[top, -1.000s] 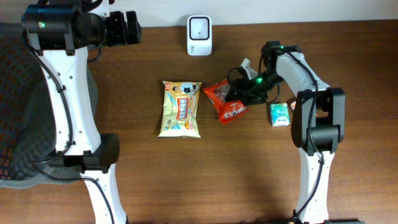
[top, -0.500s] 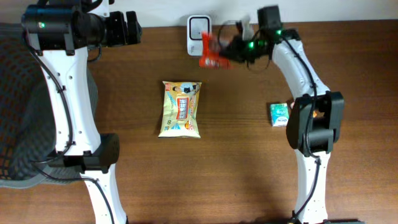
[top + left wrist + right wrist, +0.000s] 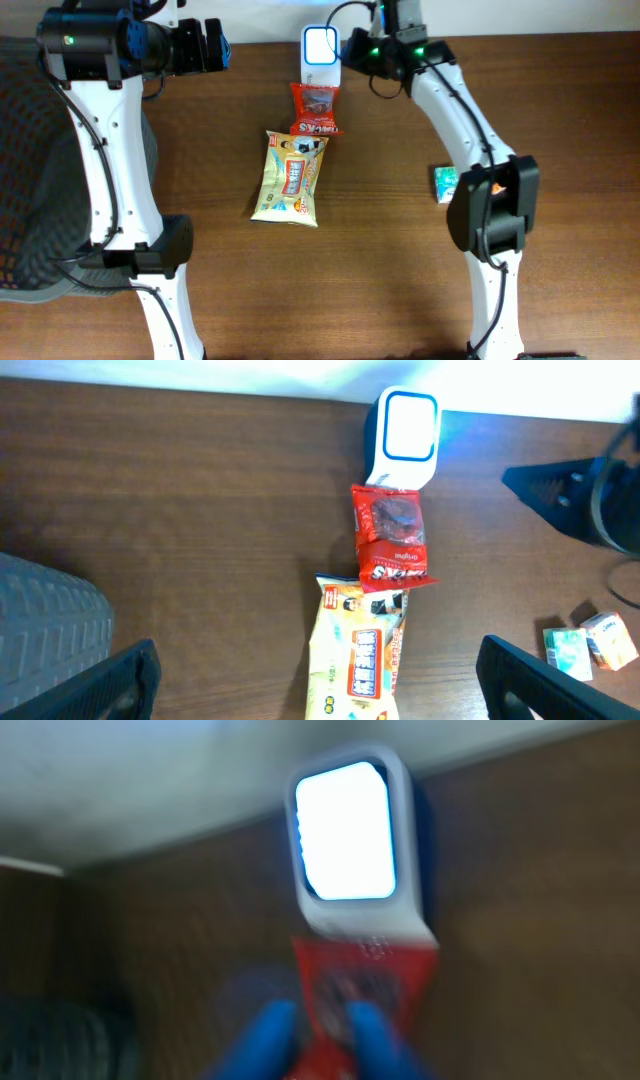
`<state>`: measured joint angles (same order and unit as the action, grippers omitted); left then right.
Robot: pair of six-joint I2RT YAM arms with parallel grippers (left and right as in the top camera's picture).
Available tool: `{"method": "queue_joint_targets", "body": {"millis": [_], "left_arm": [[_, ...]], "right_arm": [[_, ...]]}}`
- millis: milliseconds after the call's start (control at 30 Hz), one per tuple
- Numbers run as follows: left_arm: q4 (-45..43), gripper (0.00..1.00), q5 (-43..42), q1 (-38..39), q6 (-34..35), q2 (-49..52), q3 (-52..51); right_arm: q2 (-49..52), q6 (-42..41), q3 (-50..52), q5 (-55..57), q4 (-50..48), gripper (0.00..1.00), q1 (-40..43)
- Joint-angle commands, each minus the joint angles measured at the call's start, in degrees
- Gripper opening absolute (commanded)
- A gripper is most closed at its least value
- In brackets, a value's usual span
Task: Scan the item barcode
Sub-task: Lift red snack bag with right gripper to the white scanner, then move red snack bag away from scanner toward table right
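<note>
At the back edge, by the scanner (image 3: 321, 45) | red packet (image 3: 315, 108) now lies flat just below its lit window, touching the yellow packet (image 3: 290, 178) | your right gripper (image 3: 320, 1025) has let go, jaws partly apart | left gripper (image 3: 315, 658) wide apart, idle | scan likely done

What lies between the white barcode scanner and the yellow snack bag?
A red snack packet lies there, touching the white barcode scanner and the yellow snack bag; overhead and left wrist views show it.
</note>
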<state>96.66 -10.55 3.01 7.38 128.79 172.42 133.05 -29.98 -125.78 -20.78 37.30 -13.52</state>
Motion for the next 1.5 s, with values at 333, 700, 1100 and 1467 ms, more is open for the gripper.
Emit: {"method": "queue_joint_targets", "body": {"millis": [333, 700, 1100, 1467], "left_arm": [[0.0, 0.99, -0.4, 1.9, 0.3, -0.9, 0.7], [0.0, 0.99, -0.4, 2.6, 0.3, -0.9, 0.7], [0.0, 0.99, -0.4, 2.6, 0.3, -0.9, 0.7], [0.0, 0.99, -0.4, 2.6, 0.3, -0.9, 0.7]], "right_arm": [[12.6, 4.0, 2.2, 3.3, 3.4, 0.86, -6.8], [-0.1, 7.2, -0.3, -4.5, -2.0, 0.04, -3.8], [1.7, 6.0, -0.3, 4.7, -10.8, 0.04, -1.1], [1.7, 11.1, 0.4, 3.3, 9.9, 0.99, -2.1]]}}
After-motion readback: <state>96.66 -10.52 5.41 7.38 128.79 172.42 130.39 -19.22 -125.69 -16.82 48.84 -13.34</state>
